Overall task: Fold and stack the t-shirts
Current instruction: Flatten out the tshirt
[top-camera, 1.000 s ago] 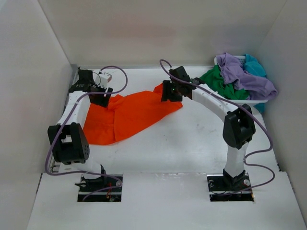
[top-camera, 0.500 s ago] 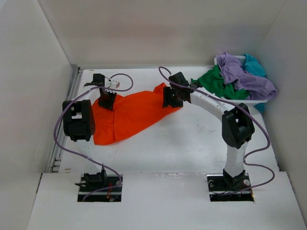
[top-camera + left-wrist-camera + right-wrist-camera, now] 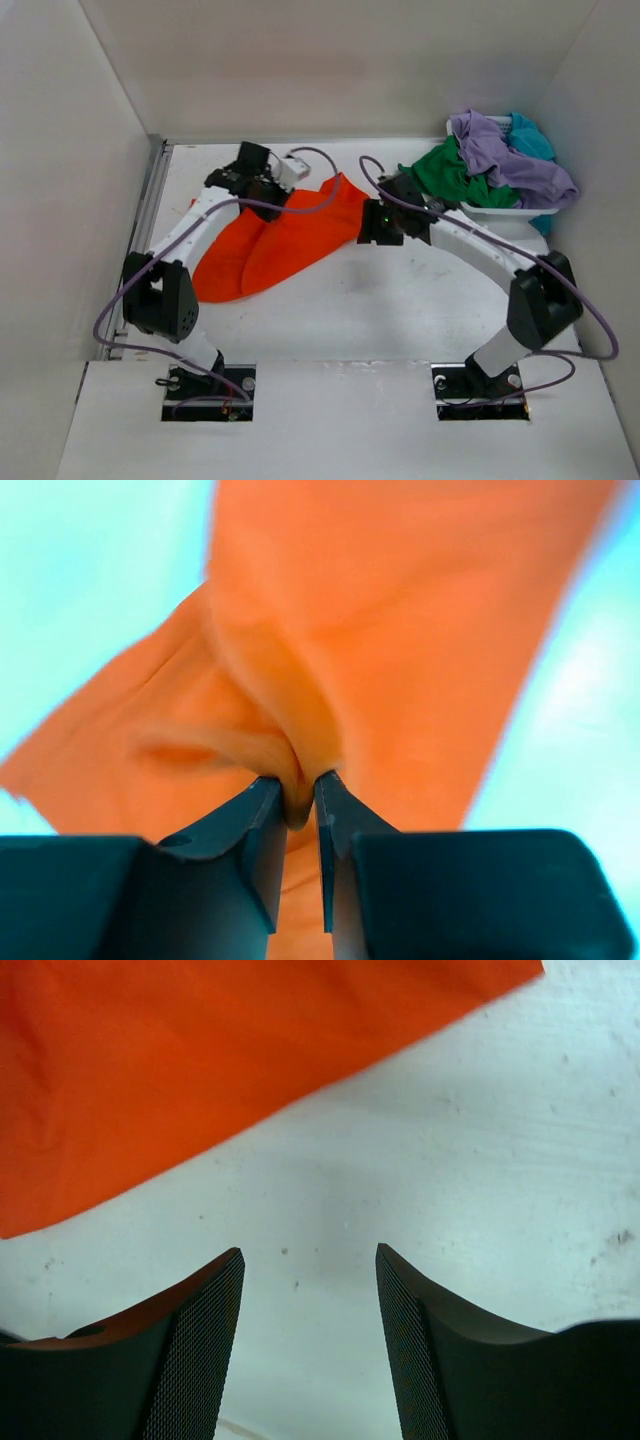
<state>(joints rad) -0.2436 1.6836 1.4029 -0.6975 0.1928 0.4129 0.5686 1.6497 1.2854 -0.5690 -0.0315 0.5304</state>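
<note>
Top external view: an orange t-shirt [image 3: 285,245] is seen spread loosely on the white desk [image 3: 420,300], reaching from the desk's centre out toward 9 o'clock. A white basket [image 3: 490,212] is set at the desk's 2 o'clock corner. Three more shirts are heaped in it: a green t-shirt [image 3: 450,175] hanging over its 9 o'clock rim, a purple t-shirt [image 3: 510,160] draped on top, and a teal t-shirt [image 3: 530,135] toward 1 o'clock.

The left arm [image 3: 200,225] is stretched across to the orange t-shirt's 11 o'clock edge. In the left wrist view the left fingers [image 3: 262,820] are shown almost fully closed, with a raised ridge of orange cloth pinched between their tips. The rest of the shirt is seen fanning out beyond them toward 12 o'clock.

The right arm [image 3: 480,245] is extended to the shirt's 3 o'clock corner. In the right wrist view the right fingers [image 3: 205,1340] are held wide apart with nothing between them. Only bare, lightly speckled desk is seen in the gap. The orange cloth's straight edge is seen ahead of them toward 11 o'clock, apart from both fingers.
</note>
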